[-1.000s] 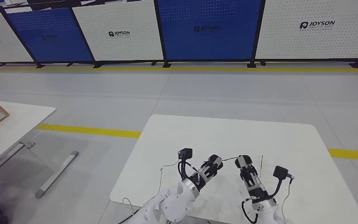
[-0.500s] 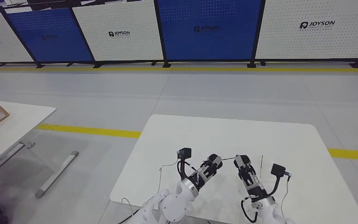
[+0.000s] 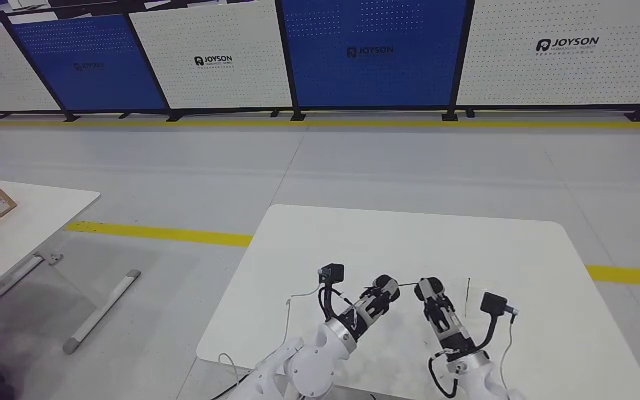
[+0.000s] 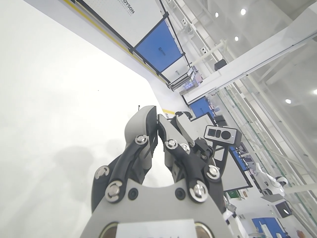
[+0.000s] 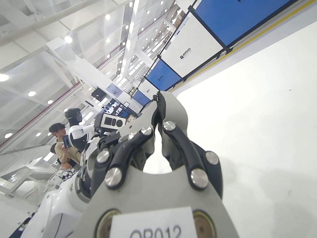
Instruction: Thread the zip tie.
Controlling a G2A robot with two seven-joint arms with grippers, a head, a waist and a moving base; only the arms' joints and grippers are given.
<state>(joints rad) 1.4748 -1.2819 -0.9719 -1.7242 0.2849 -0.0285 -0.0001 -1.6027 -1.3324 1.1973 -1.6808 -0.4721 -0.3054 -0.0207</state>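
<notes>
A thin black zip tie spans the short gap between my two grippers above the white table, near its front edge. My left gripper is shut on one end. In the left wrist view its fingertips are pressed together and a thin black tip pokes out past them. Close by on the right, my right gripper is shut on the other end. In the right wrist view a small black piece sits at its shut tips. The two grippers face each other, almost touching.
Another thin dark strip lies on the table just right of my right gripper. The table's front edge runs close beneath both arms. A second white table stands off to the far left.
My right gripper has shifted a little to the left, towards the left gripper, narrowing the gap between them. The left gripper has stayed nearly still.
</notes>
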